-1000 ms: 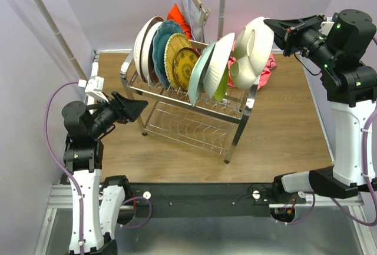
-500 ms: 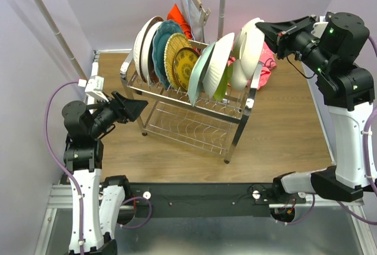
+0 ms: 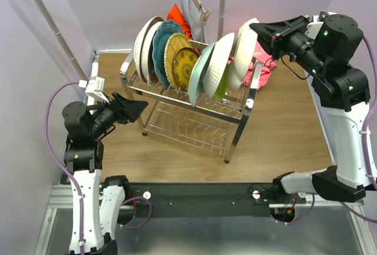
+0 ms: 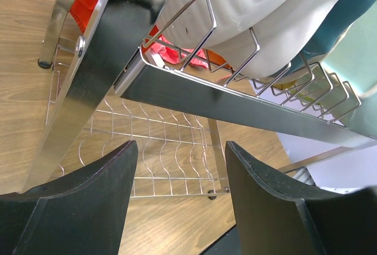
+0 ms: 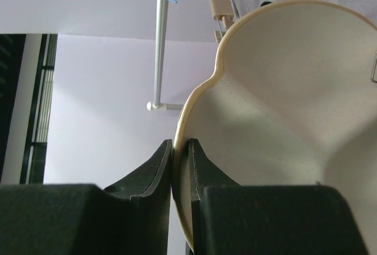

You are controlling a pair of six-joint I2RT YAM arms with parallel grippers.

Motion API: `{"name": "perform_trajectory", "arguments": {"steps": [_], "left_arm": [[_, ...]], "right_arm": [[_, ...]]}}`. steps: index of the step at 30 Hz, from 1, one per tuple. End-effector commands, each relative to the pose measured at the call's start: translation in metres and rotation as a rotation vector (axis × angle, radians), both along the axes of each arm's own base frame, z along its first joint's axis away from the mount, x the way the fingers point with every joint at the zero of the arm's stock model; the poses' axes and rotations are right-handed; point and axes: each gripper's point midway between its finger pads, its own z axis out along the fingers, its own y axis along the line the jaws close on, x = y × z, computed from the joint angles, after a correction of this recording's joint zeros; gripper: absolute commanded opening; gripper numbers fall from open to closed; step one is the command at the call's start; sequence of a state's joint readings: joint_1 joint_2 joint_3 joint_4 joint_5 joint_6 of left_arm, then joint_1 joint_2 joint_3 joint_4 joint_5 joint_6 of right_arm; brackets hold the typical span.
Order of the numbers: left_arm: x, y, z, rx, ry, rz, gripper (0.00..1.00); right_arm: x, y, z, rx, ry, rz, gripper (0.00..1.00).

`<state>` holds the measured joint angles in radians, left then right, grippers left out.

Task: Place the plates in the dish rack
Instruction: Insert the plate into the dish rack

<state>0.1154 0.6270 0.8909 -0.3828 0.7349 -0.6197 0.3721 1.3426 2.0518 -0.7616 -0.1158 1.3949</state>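
In the last second we swing the white divided plate (image 3: 244, 49) in from its lean beyond the right end of the dish rack (image 3: 238, 126). It now stands nearly upright at the right end of the upper tier, just beside the other plates (image 3: 177, 55) ranged there. Its lower edge is hidden behind its neighbour and the rack frame, so we cannot tell whether it sits between the wires yet.

Our right gripper (image 3: 254, 29) has travelled in with it. In the right wrist view its fingers (image 5: 160, 161) lie close on either side of the cream rim, so we judge the plate pinched and not yet let go.

Our left gripper (image 3: 145, 107) has not moved. It hangs near the rack's left end with its jaws wide apart and nothing between them.

For the task, we read this as the placing step nearly done. What remains is to settle the plate and release it without knocking the row.
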Motion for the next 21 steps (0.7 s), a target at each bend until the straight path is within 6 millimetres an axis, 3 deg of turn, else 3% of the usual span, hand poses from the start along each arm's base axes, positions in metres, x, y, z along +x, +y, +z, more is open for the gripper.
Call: {"name": "perform_trajectory", "arguments": {"steps": [1,21], "left_arm": [[-0.001,-0.001,-0.001,0.014,-0.024,-0.012,0.7],[-0.006,-0.001,-0.008,0.026,-0.016,-0.011,0.7]], "right_arm": [[-0.005,0.017,0.028,0.065,-0.106,0.057,0.24],[-0.02,0.04,0.005,0.014,-0.085,0.13,0.29]]}}
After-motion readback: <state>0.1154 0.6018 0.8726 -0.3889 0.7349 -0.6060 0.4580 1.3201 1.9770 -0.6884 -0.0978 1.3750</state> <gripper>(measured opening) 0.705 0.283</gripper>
